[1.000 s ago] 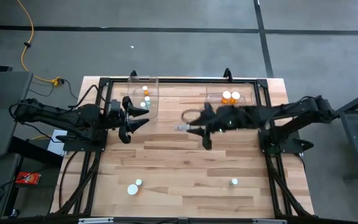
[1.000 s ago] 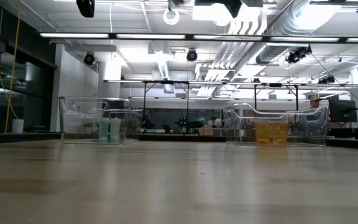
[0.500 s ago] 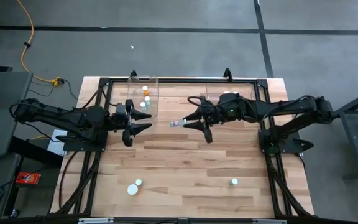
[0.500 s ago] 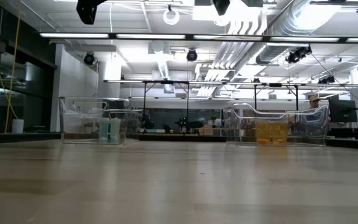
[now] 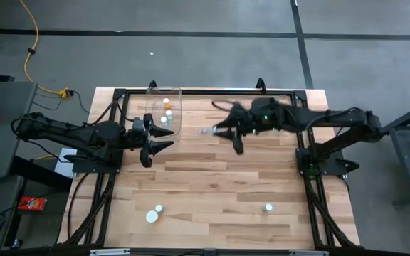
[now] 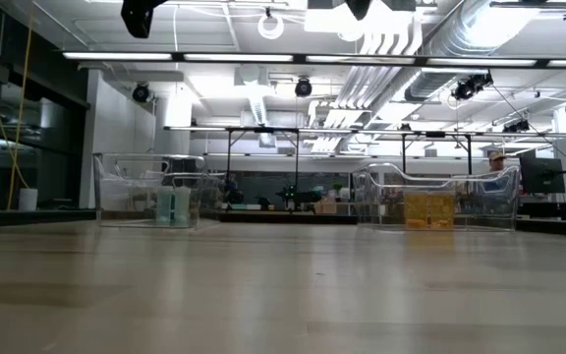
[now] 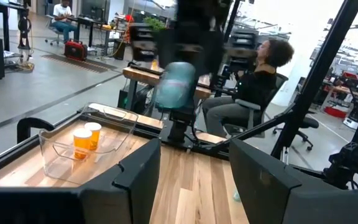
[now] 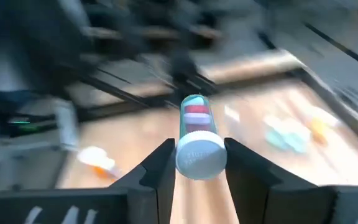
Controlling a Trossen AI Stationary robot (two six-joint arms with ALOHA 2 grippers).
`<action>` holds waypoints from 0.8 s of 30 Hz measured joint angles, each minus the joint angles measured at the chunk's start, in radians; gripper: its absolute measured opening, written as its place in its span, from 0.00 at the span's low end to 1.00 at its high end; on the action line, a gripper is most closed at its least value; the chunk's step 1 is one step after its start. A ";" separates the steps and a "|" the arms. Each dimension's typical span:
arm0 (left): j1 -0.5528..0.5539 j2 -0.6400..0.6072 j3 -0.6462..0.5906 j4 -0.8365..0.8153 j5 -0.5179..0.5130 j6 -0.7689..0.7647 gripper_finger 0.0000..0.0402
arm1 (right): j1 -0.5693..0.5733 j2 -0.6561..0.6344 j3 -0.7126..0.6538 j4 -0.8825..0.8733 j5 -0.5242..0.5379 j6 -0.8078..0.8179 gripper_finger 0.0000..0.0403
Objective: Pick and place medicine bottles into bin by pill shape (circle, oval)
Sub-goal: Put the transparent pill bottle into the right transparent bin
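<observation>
My right gripper (image 5: 216, 131) is starting to open on a clear bottle with a white cap (image 8: 199, 155), held in the air over the table's far middle, right of the left clear bin (image 5: 165, 111). That bin holds several small bottles. My left gripper (image 5: 156, 138) is open and empty beside the left bin's near end. The right clear bin (image 7: 89, 142) holds two orange bottles standing upright. Two white-capped bottles (image 5: 154, 214) rest on the table at the near left, and one (image 5: 268, 208) at the near right. My right gripper holds the bottle between its two fingers (image 8: 159, 169) at the cap end (image 8: 197, 163). The fingers come level from the table's right and lie along the bottle. The clear body (image 8: 196, 116) sticks out past the fingertips toward the left bin, lifted clear of the table (image 5: 205, 131).
A black frame (image 5: 212, 92) runs around the table's far and side edges. The low view shows both bins (image 6: 150, 192) (image 6: 435, 197) standing at the far side, with bare wood in front of them. People sit at desks in the room beyond the table (image 7: 253, 81).
My right gripper has carried the bottle a little toward the far edge and upward, keeping it level and clear of the table. It has started to open, with the bottle still between its fingers.
</observation>
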 joint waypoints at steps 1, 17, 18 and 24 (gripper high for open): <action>0.000 0.000 0.000 0.002 0.000 0.000 0.45 | -0.018 0.000 0.035 -0.088 0.037 0.007 0.28; 0.000 0.000 0.000 0.016 0.000 0.003 0.45 | -0.404 0.000 -0.059 -0.917 0.268 0.295 0.31; 0.000 0.000 0.000 0.016 0.000 0.003 0.45 | -0.425 0.000 -0.093 -0.894 0.262 0.291 0.31; 0.000 0.000 0.000 0.018 0.000 0.002 0.45 | -0.544 0.001 -0.260 -0.734 0.180 0.297 0.31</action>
